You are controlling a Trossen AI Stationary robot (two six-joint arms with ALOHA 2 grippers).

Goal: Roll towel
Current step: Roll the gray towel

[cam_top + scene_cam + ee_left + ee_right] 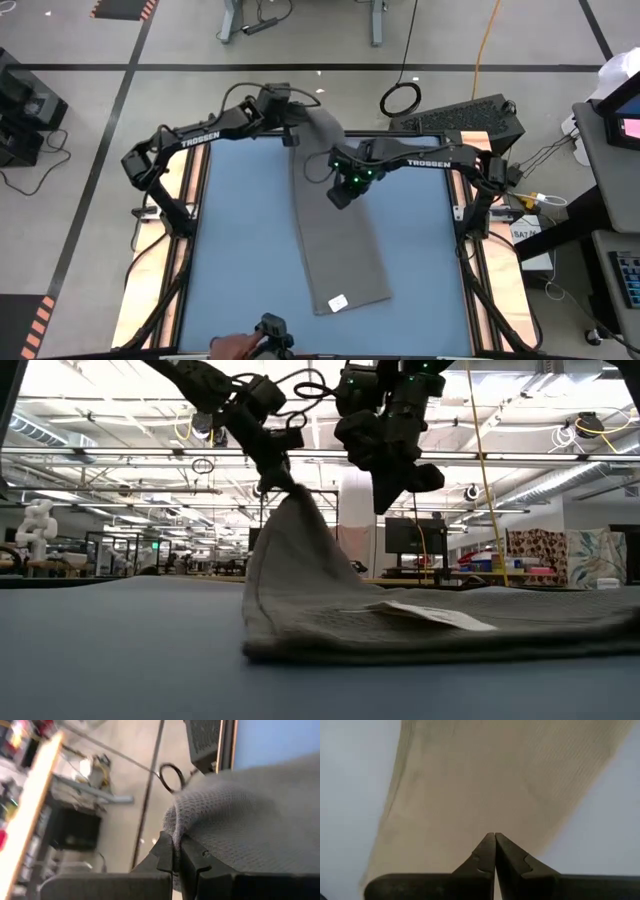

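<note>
The towel [335, 235] lies as a long folded strip down the middle of the blue table [240, 250], its far end lifted off the surface by the left gripper [283, 482], which is clamped shut on that corner. The right gripper [388, 500] hangs closed and empty just above the cloth. With only one corner pinched, the raised end could sag or slip free, skewing any roll; no containers are in sight.

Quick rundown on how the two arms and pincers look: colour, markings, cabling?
Both arms are black with white TROSSEN lettering on the forearm. Loose black cables loop near the left pincer. The right pincer has green lights glowing at its wrist. The fingers are dark, tapered, with notched inner edges.
</note>
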